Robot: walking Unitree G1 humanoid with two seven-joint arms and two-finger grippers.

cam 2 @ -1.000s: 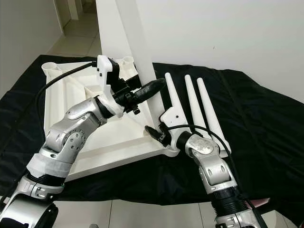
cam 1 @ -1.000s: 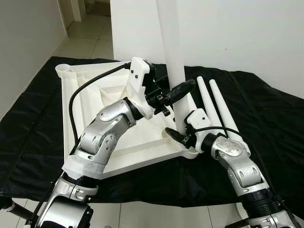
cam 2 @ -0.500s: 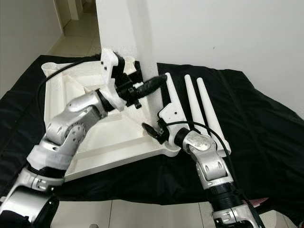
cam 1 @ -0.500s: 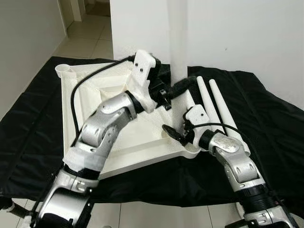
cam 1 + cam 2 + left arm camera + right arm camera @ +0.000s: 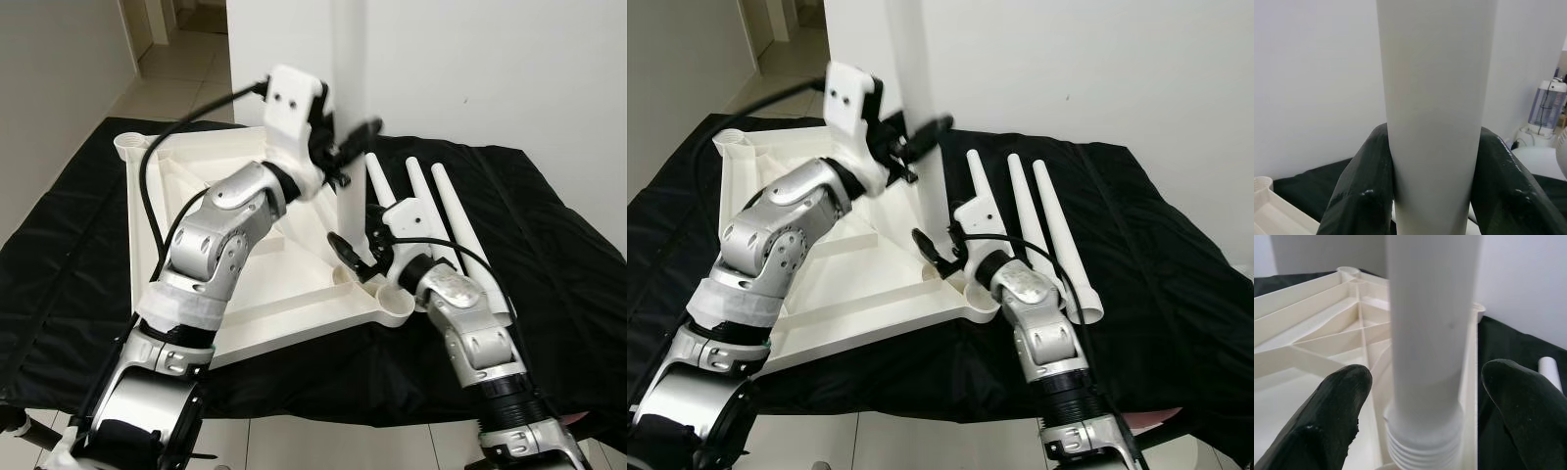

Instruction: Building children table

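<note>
The white tabletop [image 5: 196,225] lies upside down on a black cloth [image 5: 549,245], ribbed underside up, and serves as the landmark here. At its corner nearest the robot's right arm, a white table leg [image 5: 911,88] is held upright, long axis vertical, its threaded lower end in the air above the tabletop, out of the corner socket [image 5: 1422,450].

The left tool [image 5: 1432,166] is raised above the tabletop and clamped on the upright leg partway up, a black finger pressed to each side of the shaft. The right tool [image 5: 1425,401] sits low at the same corner, its two fingers [image 5: 1337,406] spread wide, one on each side of the leg's base, with a clear gap to the leg on both sides; it holds nothing.

Beside the tabletop, on the cloth past that corner, three more white legs [image 5: 1043,220] lie flat and side by side, narrow tips pointing away from the robot, wide ends toward it. A round socket [image 5: 132,145] shows at the tabletop's far left corner.
</note>
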